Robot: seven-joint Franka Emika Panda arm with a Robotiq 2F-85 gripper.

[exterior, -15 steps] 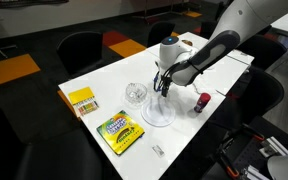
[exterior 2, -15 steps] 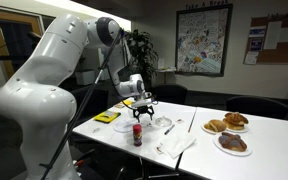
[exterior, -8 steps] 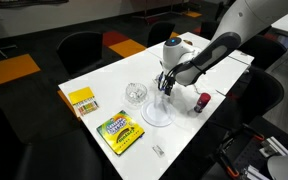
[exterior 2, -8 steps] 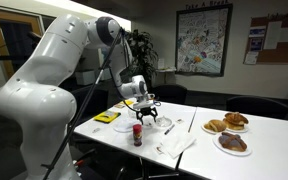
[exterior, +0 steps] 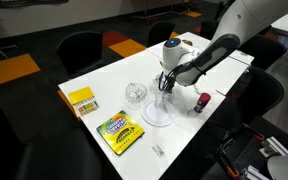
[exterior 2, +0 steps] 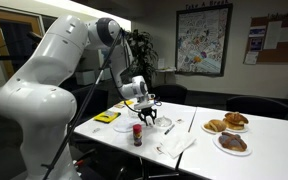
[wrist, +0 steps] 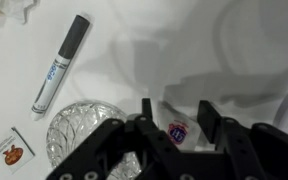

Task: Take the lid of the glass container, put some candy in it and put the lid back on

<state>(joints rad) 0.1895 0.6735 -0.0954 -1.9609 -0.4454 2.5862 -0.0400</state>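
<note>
Gripper (wrist: 176, 106): jaws stand apart, nothing clamped. In the wrist view a candy (wrist: 179, 131), a small pale wrapped piece with a red and blue print, shows in the gap between them. I cannot tell whether either finger touches it.

- The glass container (wrist: 84, 131) sits at 8 o'clock of the gripper in the wrist view, close beside it. In an exterior view the container (exterior: 135, 94) is at 9 o'clock of the gripper (exterior: 164, 87). I can make out no cover on it, so I judge the mouth is free for filling.
- A pale round disc (exterior: 156, 113) lies on the table (exterior: 189, 135) at 6 o'clock of the gripper, just beside the bowl. I cannot say whether it is cover or plate. Parked that near, it would be a short carry back.
- A marker (wrist: 59, 66) lies at 10 o'clock in the wrist view, well out of the lane to the bowl.
- A red object (exterior: 201, 102) stands at 4 o'clock, apart from the work.

My read: I am on the candy step. The jaws straddle the piece because it is thin and needs both pads squarely on it. The risk is that the wrapper slips out.
</note>
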